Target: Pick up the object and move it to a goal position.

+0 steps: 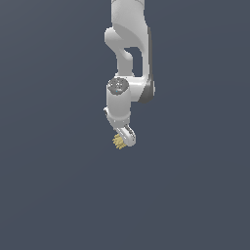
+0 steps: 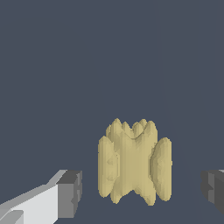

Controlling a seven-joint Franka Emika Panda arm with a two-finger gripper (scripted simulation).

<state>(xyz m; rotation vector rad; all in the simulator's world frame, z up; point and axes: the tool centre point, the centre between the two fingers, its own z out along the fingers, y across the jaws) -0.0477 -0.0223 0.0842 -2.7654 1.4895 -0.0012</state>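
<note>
The object [image 2: 134, 165] reads as a small pale yellow-tan lump, ribbed and knobbly, with rounded lobes on either flank and a crown of blunt points along one end. Judging by its look, you should treat it as light and rigid, nothing that will squash, but the bumpy outline gives your pads few flat faces to seat on. Your best hold is likely across the two bulging side lobes, at mid-height, where the body is widest and the pads meet convex surfaces squarely; avoid pinching on the spiky crown, where contact would be on points and it could twist or pop out. In the wrist view the hand [image 2: 142, 192] stands apart: one dark fingertip [image 2: 70, 192] shows to one side of the lump and the other at the opposite frame edge, with clear gaps between each pad and the lump, so nothing is clamped. The lump sits between the fingers, somewhat nearer the first-named pad than the other, so expect it to be nudged sideways as you close. In the exterior view the object [image 1: 118, 141] shows just at the hand's [image 1: 126, 139] tip, peeking out on the exterior view's left. Whether it rests on the worktop cannot be told from the flat grey ground; no goal marker is visible.
</note>
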